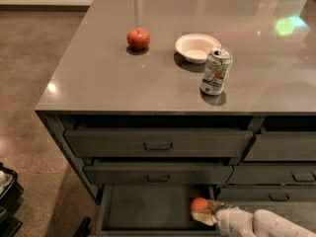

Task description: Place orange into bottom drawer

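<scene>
The orange (pixel 199 204) is a small bright round fruit low inside the open bottom drawer (pixel 143 209), near its right side. My gripper (pixel 207 212) reaches in from the lower right on a white arm, and its pale fingers (pixel 209 217) lie against the orange's right side. The drawer is pulled out, with a plain dark grey floor showing to the left of the orange. Whether the orange rests on the floor I cannot tell.
On the grey counter (pixel 98 83) stand a red apple (pixel 138 38), a white bowl (pixel 197 47) and a drink can (pixel 216 70). Two shallower drawers with bar handles (pixel 158 145) sit above the open one. More drawers (pixel 281 147) are to the right. Dark objects (pixel 7 201) sit on the floor at left.
</scene>
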`<action>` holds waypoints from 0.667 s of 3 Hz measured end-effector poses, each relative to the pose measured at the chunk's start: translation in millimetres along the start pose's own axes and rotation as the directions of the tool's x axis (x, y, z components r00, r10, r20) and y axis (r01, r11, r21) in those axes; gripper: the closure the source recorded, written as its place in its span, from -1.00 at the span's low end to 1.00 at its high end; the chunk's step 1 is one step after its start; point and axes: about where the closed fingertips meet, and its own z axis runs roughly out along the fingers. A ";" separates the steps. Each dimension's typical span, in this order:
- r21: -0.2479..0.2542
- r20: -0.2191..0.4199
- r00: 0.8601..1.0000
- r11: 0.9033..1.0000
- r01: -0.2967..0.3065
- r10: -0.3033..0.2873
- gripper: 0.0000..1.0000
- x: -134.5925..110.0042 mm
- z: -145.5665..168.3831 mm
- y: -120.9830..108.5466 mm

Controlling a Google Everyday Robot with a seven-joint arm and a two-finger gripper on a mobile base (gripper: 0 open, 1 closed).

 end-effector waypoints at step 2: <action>-0.006 0.022 0.998 0.998 -0.059 0.059 1.00 17.3 19.1 -28.3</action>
